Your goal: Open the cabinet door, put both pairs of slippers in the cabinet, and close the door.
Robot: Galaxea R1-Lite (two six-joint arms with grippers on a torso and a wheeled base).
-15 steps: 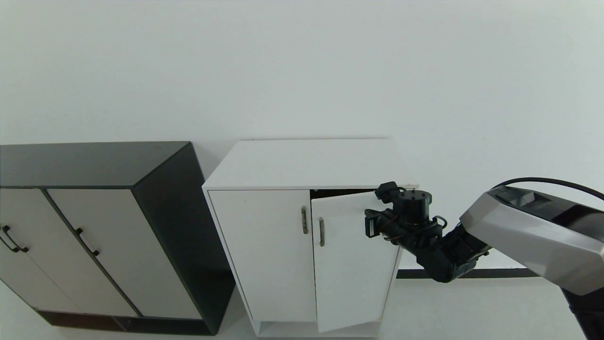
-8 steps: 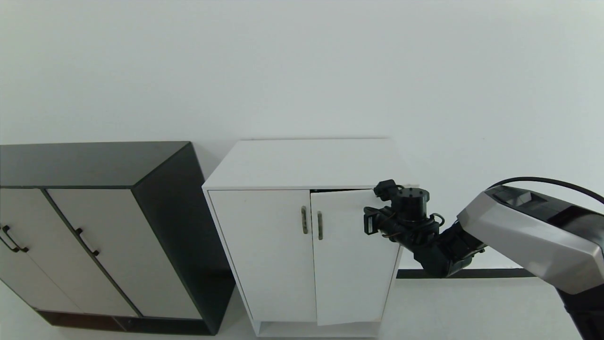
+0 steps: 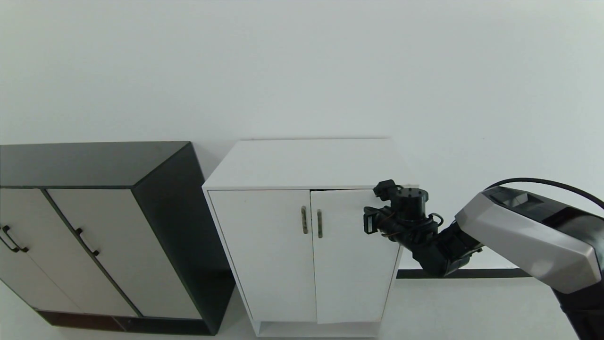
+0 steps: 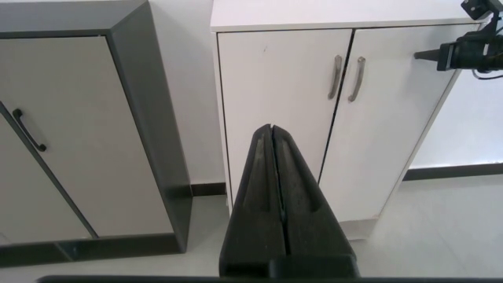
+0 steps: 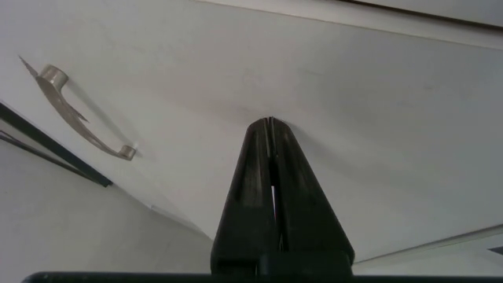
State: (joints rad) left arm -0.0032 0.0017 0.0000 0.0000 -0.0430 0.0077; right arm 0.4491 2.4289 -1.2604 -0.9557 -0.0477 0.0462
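Pressure from my right tool is what closes the right cabinet door. A second ago that door hung ajar, with a dark wedge of gap along its top edge and its lower corner swung out over the floor. Half a second ago the gap was a sliver. Now the door lies level with the left door, right of centre in the head view, with only a thin dark line left under the top of the white cabinet. The two handles stand side by side at the middle seam.

My right tool is clenched on nothing, its fingers pressed together. In the right wrist view the tips sit against the door's white face, up near its hinge-side top corner. My left tool is clenched and empty too, held back from the cabinet and facing its front.

I judge the last step, shutting the door, to be done or within a final nudge of it. I would hold the push a moment before drawing away, in case the door springs back.

As for what is inside, both white doors now hide it, so I cannot tell from here whether the slippers are there. The dark cabinet at the left of the frame has its doors shut as well.
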